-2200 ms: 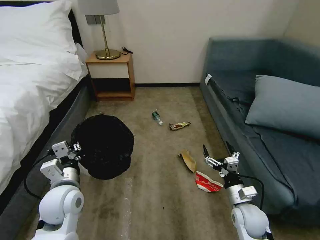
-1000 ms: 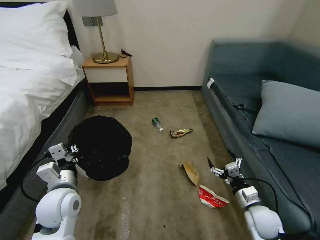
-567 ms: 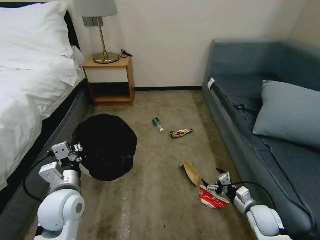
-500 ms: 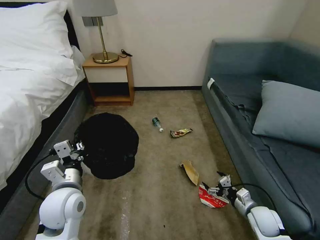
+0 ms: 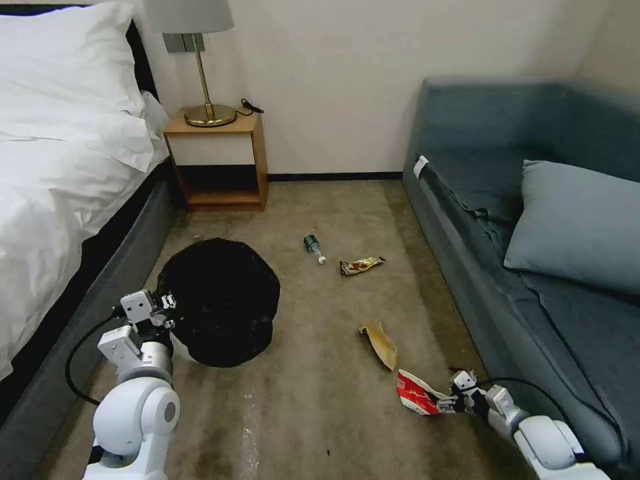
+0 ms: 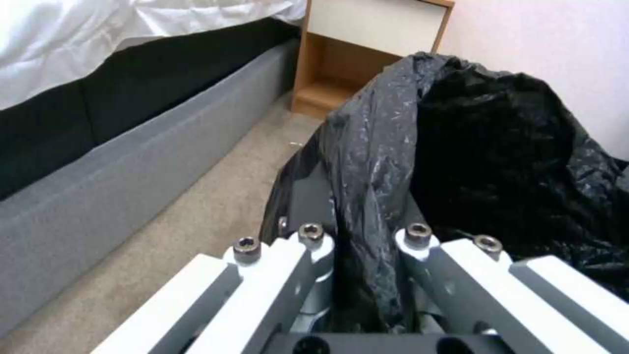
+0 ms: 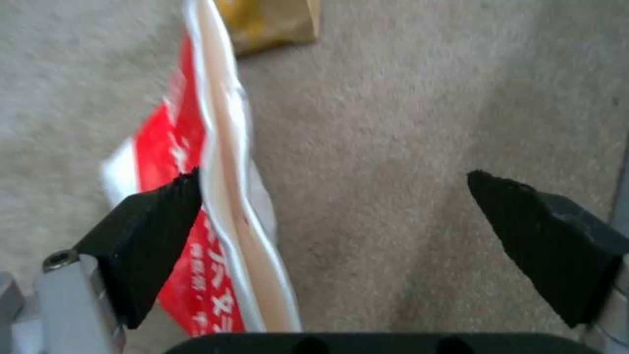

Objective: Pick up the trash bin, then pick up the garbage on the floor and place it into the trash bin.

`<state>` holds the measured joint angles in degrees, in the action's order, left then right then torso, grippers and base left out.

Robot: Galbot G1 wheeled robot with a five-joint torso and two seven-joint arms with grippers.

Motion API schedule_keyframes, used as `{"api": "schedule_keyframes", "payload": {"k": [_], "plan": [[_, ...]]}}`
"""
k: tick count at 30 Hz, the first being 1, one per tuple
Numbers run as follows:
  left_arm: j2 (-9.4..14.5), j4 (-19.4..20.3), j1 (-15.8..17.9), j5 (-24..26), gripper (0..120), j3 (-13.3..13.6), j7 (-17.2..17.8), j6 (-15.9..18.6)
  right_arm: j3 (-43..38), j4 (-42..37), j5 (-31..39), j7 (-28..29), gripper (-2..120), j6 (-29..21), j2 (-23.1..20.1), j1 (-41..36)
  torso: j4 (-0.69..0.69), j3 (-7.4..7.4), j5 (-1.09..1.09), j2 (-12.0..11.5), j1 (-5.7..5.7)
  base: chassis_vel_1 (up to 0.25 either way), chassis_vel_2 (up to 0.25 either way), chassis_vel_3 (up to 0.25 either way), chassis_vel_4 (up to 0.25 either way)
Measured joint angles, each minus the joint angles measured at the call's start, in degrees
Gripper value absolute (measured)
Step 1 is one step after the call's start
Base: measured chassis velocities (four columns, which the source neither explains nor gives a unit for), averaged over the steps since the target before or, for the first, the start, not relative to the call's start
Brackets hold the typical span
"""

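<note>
A bedroom, hotel-like. A bed (image 5: 60,173) with white linen stands beside a wooden nightstand (image 5: 217,160) bearing a brass lamp (image 5: 200,67). Opposite sits a blue-grey sofa (image 5: 533,220) with a cushion (image 5: 577,223), carpet (image 5: 320,347) between.

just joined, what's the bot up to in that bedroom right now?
The left gripper is shut on the rim of the small round white trash bin lined with a crinkled black plastic bag, beside the bed. The right gripper is down at the carpet, open around an edge of the crumpled red-and-white paper carton. The tan cardboard scrap, small green bottle and brown-yellow snack wrapper lie on the floor.
</note>
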<state>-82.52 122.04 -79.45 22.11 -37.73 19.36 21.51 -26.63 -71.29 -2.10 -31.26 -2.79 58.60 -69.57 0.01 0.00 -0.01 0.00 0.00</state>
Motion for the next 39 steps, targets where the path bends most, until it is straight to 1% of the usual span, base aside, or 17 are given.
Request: {"api": "schedule_keyframes", "payload": {"k": [2, 7, 11, 15, 16, 17, 20, 21, 24, 28, 29, 31, 33, 35, 36, 38, 39], "plan": [[-0.78, -0.06, -0.06, -0.97, 5, 0.18, 0.00, -0.06, 2.34, 4.37, -0.22, -0.54, 100, 0.62, -0.04, 3.44, 0.00, 0.00, 0.02, 0.00, 0.00, 0.000, 0.000, 0.000, 0.000], [-1.66, -0.18, -0.08, -1.93, 5, 0.40, -0.01, -0.12, 4.70, 8.61, -0.46, -0.97, 100, 1.33, 0.82, 5.94, 0.00, 0.00, 0.01, 0.00, 0.00, 0.000, 0.000, 0.000, 0.000], [-1.80, -0.19, -0.07, -2.06, 5, 0.39, 0.00, -0.22, 5.44, 9.15, -0.70, -1.15, 99, 1.63, 1.21, 5.95, -0.01, 0.00, 0.01, 0.00, 0.00, 0.000, 0.000, 0.000, 0.000], [-2.08, -0.19, -0.18, -2.31, 5, 0.37, 0.02, -0.48, 5.59, 10.11, -1.29, -1.46, 93, 2.63, 2.03, 5.95, -0.01, 0.00, 0.01, 0.00, 0.00, 0.000, 0.000, 0.000, 0.000], [-2.17, -0.16, -0.34, -2.40, 5, 0.40, 0.05, -0.58, 5.47, 10.21, -1.41, -1.48, 85, 3.01, 2.11, 5.82, -0.01, 0.00, 0.01, 0.00, 0.00, 0.000, 0.000, 0.000, 0.000], [-2.17, -0.16, -0.34, -2.40, 5, 0.40, 0.05, -0.58, 5.47, 10.21, -1.41, -1.48, 85, 3.01, 2.11, 5.82, -0.01, 0.00, 0.01, 0.00, 0.00, 0.000, 0.000, 0.000, 0.000], [-2.26, 0.04, -0.62, -2.51, 5, 0.53, 0.07, -0.68, 4.50, 10.22, -1.98, -1.30, 68, 4.06, 2.31, 5.01, -0.01, 0.00, 0.01, 0.00, 0.00, 0.000, 0.000, 0.000, 0.000], [-2.26, 0.04, -0.62, -2.51, 5, 0.53, 0.07, -0.68, 4.50, 10.22, -1.98, -1.30, 68, 4.06, 2.31, 5.01, -0.01, 0.00, 0.01, 0.00, 0.00, 0.000, 0.000, 0.000, 0.000], [-2.26, 0.08, -0.82, -2.49, 5, 0.84, 0.07, -0.72, 3.84, 10.03, -2.70, -1.39, 59, 4.88, 2.27, 4.35, 0.00, 0.00, 0.01, 0.00, 0.00, 0.000, 0.000, 0.000, 0.000], [-2.14, -0.46, -0.75, -2.50, 5, 1.58, 0.05, -0.86, 2.47, 9.15, -3.28, -1.43, 41, 5.58, 1.92, 3.32, -0.01, 0.00, 0.00, 0.00, 0.00, 0.000, 0.000, 0.000, 0.000], [-2.14, -0.46, -0.75, -2.50, 5, 1.58, 0.05, -0.86, 2.47, 9.15, -3.28, -1.43, 41, 5.58, 1.92, 3.32, -0.01, 0.00, 0.00, 0.00, 0.00, 0.000, 0.000, 0.000, 0.000], [-2.03, -0.66, -0.53, -2.51, 5, 1.79, 0.09, -0.87, 1.70, 8.68, -3.69, -1.60, 29, 5.89, 1.82, 2.80, -0.01, 0.00, 0.00, 0.00, 0.00, 0.000, 0.000, 0.000, 0.000], [-2.03, -0.67, -0.50, -2.51, 5, 1.83, 0.12, -0.87, 1.41, 8.66, -4.17, -1.65, 26, 6.05, 1.94, 2.66, -0.01, 0.00, 0.00, 0.00, 0.00, 0.000, 0.000, 0.000, 0.000], [-2.11, -0.77, -0.64, -2.51, 5, 2.06, 0.12, -1.00, 0.94, 8.64, -4.85, -1.67, 16, 6.47, 2.39, 2.29, -0.01, 0.00, 0.00, 0.00, 0.00, 0.000, 0.000, 0.000, 0.000], [-2.11, -0.77, -0.64, -2.51, 5, 2.06, 0.12, -1.00, 0.94, 8.64, -4.85, -1.67, 16, 6.47, 2.39, 2.29, -0.01, 0.00, 0.00, 0.00, 0.00, 0.000, 0.000, 0.000, 0.000], [-2.14, -0.78, -0.93, -2.52, 5, 2.22, 0.16, -1.09, 0.51, 8.98, -5.30, -1.61, 4, 7.63, 2.99, 2.20, -0.01, 0.00, 0.00, 0.00, 0.00, 0.000, 0.000, 0.000, 0.000], [-2.14, -0.78, -0.93, -2.52, 5, 2.22, 0.16, -1.09, 0.51, 8.98, -5.30, -1.61, 4, 7.63, 2.99, 2.20, -0.01, 0.00, 0.00, 0.00, 0.00, 0.000, 0.000, 0.000, 0.000]]}}
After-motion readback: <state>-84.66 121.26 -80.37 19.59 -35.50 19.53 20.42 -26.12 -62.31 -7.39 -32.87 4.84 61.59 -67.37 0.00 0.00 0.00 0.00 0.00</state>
